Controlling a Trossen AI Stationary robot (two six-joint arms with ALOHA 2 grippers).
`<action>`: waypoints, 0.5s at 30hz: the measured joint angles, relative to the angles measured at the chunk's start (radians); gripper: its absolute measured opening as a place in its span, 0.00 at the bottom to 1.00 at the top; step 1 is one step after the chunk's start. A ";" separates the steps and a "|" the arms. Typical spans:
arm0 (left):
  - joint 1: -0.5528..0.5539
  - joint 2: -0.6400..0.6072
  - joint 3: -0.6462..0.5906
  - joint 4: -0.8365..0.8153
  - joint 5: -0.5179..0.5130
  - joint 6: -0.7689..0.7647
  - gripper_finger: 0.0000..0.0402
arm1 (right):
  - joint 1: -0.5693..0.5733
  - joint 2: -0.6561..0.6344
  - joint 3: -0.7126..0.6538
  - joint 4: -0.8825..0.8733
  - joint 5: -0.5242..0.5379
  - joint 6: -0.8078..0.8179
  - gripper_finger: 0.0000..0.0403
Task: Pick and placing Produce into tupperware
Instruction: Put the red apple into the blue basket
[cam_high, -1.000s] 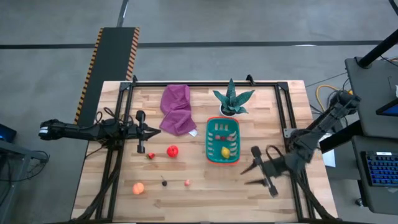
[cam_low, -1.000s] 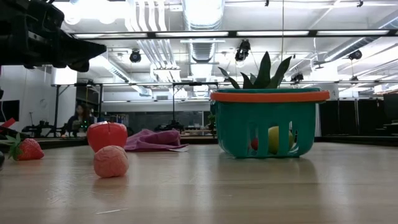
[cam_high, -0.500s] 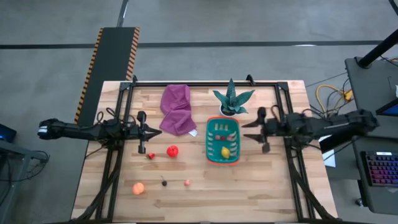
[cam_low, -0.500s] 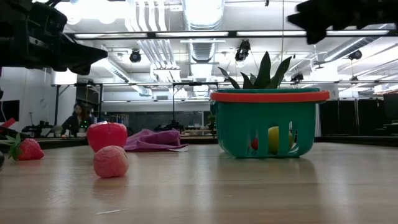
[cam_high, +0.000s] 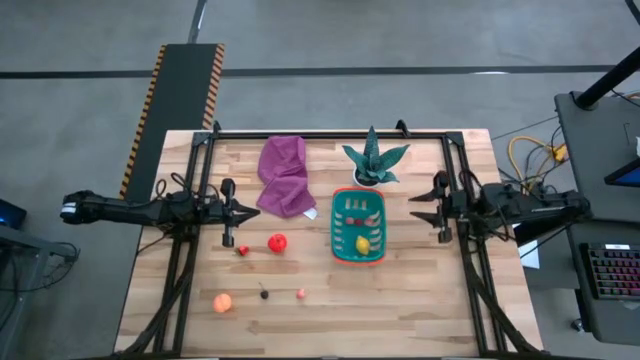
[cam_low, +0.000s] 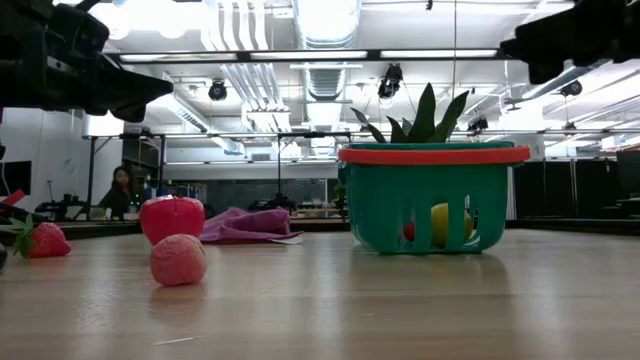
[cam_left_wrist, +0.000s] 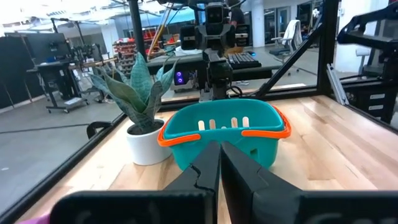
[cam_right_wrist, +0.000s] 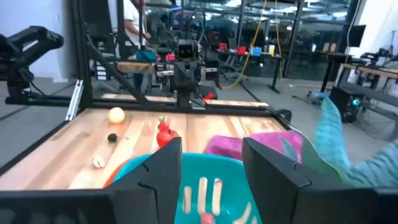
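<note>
Arms both stretch level above the table, we see. Right gripper (cam_high: 437, 206) hangs beside the basket (cam_high: 341, 245), fingers partly apart, nothing in them. Left gripper (cam_high: 251, 211) is closed and empty, near the red fruit (cam_high: 277, 241). Lemon (cam_high: 362, 243) sits in the basket; orange ball (cam_high: 222, 302) lies well apart.

Right gripper (cam_high: 430, 207) swung from table's 4 o'clock corner up to 3 o'clock, beside basket (cam_high: 359, 226).
</note>
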 joint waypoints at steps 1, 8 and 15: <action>0.000 0.000 0.000 -0.001 0.000 -0.009 0.00 | 0.000 -0.022 0.009 -0.038 0.007 0.000 0.40; 0.000 0.002 0.000 -0.004 0.000 -0.021 0.00 | 0.000 -0.147 -0.018 -0.084 0.027 0.000 0.37; 0.000 0.007 0.000 -0.007 0.000 -0.022 0.00 | -0.002 -0.121 -0.106 -0.042 0.052 0.005 0.33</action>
